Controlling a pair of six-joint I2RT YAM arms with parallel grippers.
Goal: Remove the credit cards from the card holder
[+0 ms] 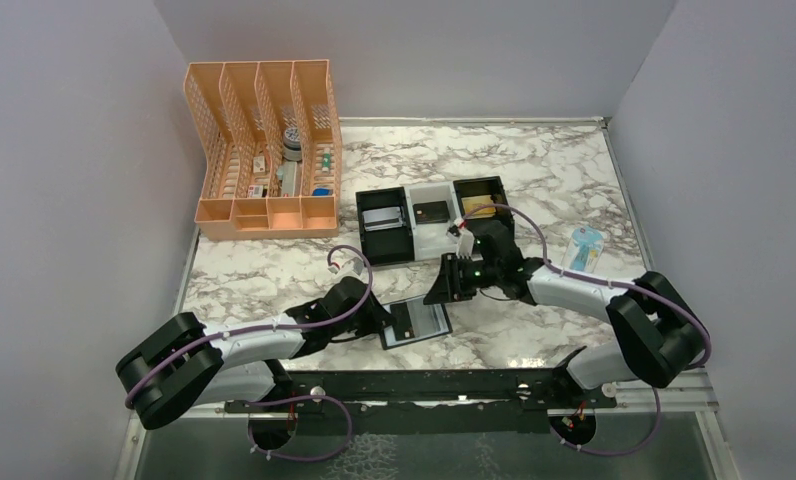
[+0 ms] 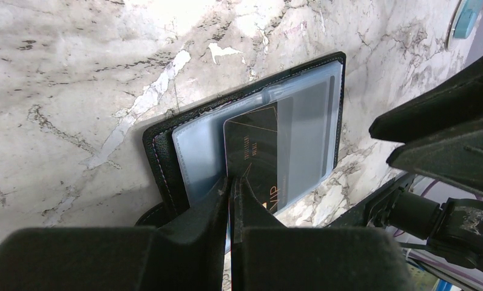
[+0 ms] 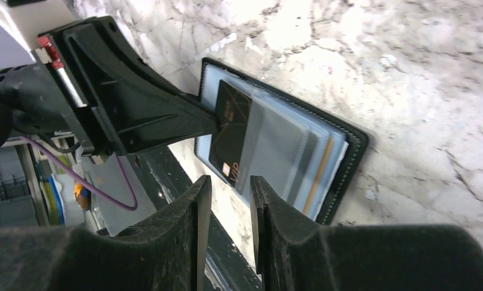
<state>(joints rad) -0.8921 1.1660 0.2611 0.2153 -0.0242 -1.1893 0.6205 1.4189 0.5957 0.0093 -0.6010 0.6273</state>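
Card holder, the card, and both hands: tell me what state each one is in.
card holder: open, lying flat, clear sleeves facing up.
dark card: partway out of its sleeve, pinched at one edge.
left hand: shut on the dark card.
right hand: slightly open, holding nothing.

Card holder (image 1: pixel 421 322) is lying open on the table (image 1: pixel 534 170), left gripper (image 2: pixel 233 182) sitting at its left edge where a credit card (image 2: pixel 257 151) is poking out, right gripper (image 3: pixel 230 182) hovering just behind, trays (image 1: pixel 385 250) farther back.

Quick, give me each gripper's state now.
Left gripper: shut on the dark card, pinching its edge.
Right gripper: slightly open, holding nothing.
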